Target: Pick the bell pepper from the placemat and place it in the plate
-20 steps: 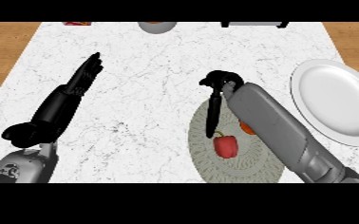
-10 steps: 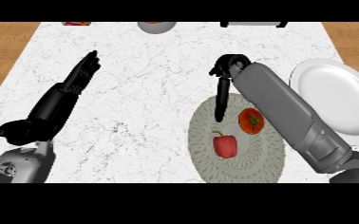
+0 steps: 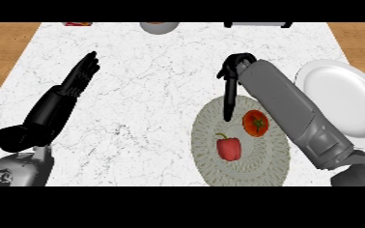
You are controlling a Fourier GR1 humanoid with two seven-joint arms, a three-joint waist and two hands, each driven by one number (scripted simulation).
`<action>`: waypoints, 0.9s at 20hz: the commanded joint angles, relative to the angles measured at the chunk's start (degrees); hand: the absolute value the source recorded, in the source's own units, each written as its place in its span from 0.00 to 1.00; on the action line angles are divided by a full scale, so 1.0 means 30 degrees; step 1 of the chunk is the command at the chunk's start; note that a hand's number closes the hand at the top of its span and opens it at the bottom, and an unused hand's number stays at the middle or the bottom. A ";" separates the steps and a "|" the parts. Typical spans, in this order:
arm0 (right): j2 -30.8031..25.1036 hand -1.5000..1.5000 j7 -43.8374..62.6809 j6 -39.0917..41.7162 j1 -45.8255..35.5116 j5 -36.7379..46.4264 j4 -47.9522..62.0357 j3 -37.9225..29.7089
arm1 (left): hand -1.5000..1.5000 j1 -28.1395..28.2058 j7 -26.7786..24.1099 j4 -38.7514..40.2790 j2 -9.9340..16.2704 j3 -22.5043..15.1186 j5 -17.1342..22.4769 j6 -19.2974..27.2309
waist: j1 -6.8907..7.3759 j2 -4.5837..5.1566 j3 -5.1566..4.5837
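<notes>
Bell pepper point(image 3: 229, 148), red, is lying on the round placemat point(image 3: 214, 169), just left of a tomato point(image 3: 255, 123) sharing that mat. Right hand point(image 3: 231, 79) is hanging over the placemat's upper edge, fingers pointing straight down toward it and holding nothing, apart from the pepper. White plate point(image 3: 335, 92) is sitting just right of the placemat. Left hand point(image 3: 82, 75) is resting well left of the placemat, fingers extended.

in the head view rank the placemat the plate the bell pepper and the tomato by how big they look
1. Placemat, the largest.
2. Plate, partly cut off by the right edge, so its full extent is unsure.
3. Bell pepper and tomato: close in size, the pepper perhaps slightly bigger; too alike to rank.
</notes>
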 commanded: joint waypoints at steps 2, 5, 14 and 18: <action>0.1029 0.00 0.1953 0.1605 -0.0621 -0.0014 0.1534 -0.0189 | 0.50 -0.0014 -0.0529 0.0924 0.0333 0.0825 0.0638 -0.1033 | 0.0037 0.0068 -0.0006; 0.0632 0.00 0.1002 0.1927 0.1324 0.0599 0.0436 0.0473 | 0.50 -0.0328 0.0270 0.0060 -0.0143 0.0601 -0.0118 -0.0217 | -0.0206 -0.0022 0.0004; 0.1308 0.00 0.2470 0.2442 0.2629 0.0383 -0.0294 0.0645 | 0.50 0.0928 -0.1873 0.1459 -0.0518 0.0885 -0.0591 -0.0674 | -0.0317 -0.0072 -0.0012; 0.1361 0.00 0.1470 0.2016 0.4411 0.1057 -0.0737 0.1233 | 0.50 0.0403 -0.0230 0.0322 -0.0075 0.1272 0.0009 -0.1264 | -0.0285 -0.0082 0.0003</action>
